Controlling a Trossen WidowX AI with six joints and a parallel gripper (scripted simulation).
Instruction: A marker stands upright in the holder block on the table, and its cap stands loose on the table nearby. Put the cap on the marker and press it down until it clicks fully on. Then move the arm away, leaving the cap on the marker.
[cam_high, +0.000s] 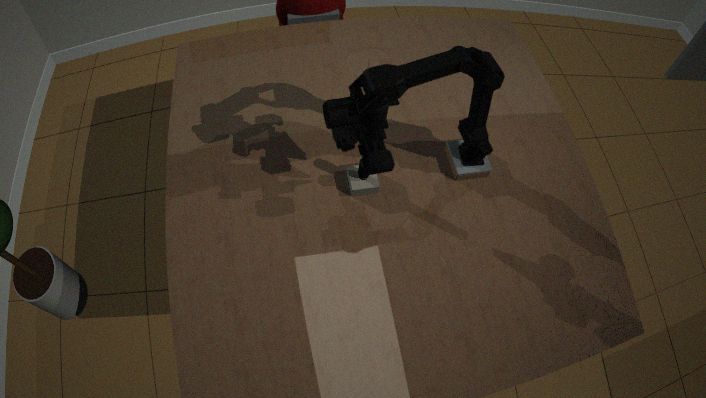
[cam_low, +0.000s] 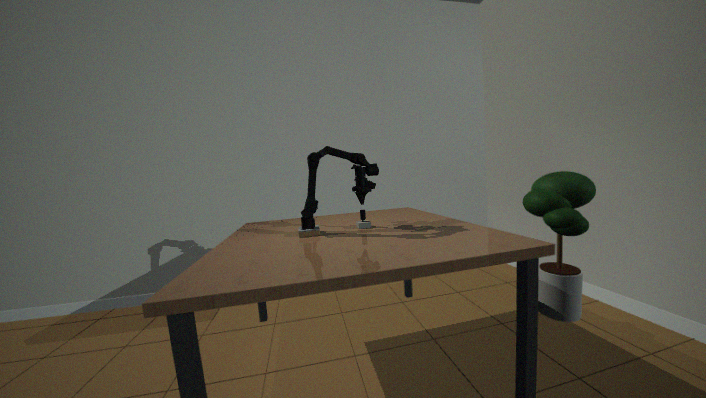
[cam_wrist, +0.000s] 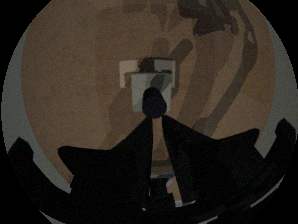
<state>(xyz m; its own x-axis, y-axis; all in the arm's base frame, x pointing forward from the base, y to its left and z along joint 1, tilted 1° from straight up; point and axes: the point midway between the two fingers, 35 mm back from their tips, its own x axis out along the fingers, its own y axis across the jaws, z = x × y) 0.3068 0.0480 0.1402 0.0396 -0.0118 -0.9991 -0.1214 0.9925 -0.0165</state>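
Grey walls and a tiled floor surround the brown tabletop, with a potted plant standing by its corner. From my grey base plate my arm arches over and points straight down. My fingers hang above the holder block, just over the dark marker standing upright in the block. Seen from my wrist, a rounded dark top sits at my fingertips, over the pale block. I cannot tell apart the cap from the marker's body.
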